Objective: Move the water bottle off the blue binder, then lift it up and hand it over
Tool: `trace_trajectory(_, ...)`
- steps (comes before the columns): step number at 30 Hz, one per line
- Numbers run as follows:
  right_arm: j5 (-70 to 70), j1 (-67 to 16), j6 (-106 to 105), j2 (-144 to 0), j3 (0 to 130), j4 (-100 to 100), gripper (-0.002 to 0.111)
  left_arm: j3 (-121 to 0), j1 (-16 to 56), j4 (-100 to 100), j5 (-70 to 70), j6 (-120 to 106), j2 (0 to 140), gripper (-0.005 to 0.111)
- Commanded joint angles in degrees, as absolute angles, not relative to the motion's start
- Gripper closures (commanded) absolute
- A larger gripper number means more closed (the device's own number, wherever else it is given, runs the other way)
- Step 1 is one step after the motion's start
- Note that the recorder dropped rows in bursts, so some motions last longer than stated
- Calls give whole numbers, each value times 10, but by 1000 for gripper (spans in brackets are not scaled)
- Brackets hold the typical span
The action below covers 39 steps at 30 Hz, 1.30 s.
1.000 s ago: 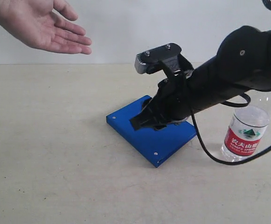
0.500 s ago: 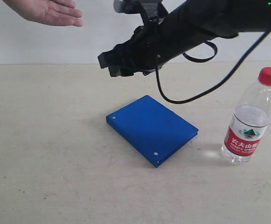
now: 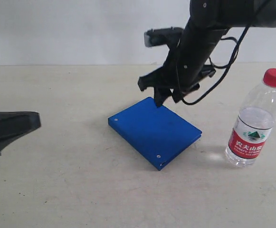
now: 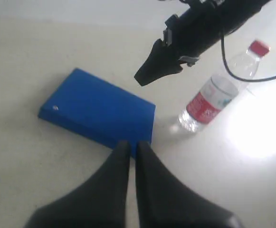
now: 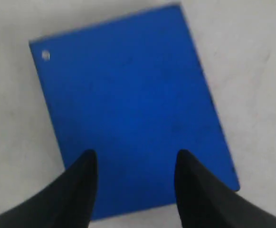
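The blue binder [image 3: 154,132] lies flat on the table, one silver rivet showing near each end of its front edge. The water bottle [image 3: 253,127] stands upright on the table to the binder's right, off it, red cap on top. My right gripper [image 3: 168,99] hangs open just above the binder's far corner, holding nothing; in the right wrist view its fingers [image 5: 83,166] straddle the blue cover [image 5: 128,95]. My left gripper [image 3: 37,122] is shut and empty at the left edge, pointing toward the binder [image 4: 99,111] and the bottle [image 4: 209,99].
The pale table [image 3: 71,190] runs back to a white wall [image 3: 80,28]. A black cable [image 3: 223,52] loops from the right arm above the bottle's side. A bright glare patch [image 4: 259,128] lies on the table beside the bottle.
The open human hand at upper left has gone from view. My right arm has swung down to the binder's far corner. My left gripper has come in at the left edge.
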<state>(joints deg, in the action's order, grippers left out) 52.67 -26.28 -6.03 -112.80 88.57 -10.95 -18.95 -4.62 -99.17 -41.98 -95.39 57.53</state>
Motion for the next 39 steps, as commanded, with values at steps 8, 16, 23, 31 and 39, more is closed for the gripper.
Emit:
trace_trajectory(8, 525, -257, -127, -1186, 927, -110, 64, -342, -41, -999, -596, -1079, 976, 82)
trace_trajectory(16, 657, -217, -136, -1288, 1065, -107, 64, -433, -40, -999, -623, -975, 1104, 41)
trace_trajectory(23, 667, -205, -145, -1333, 1124, -133, 64, -466, -39, -999, -623, -954, 1177, 45)
trace_trajectory(31, 622, -205, -145, -1346, 1127, -102, 64, -493, -39, -999, -623, -954, 1193, 45)
trace_trajectory(39, 601, -197, -144, -1355, 1127, -116, 64, -505, -39, -999, -600, -955, 1193, 45)
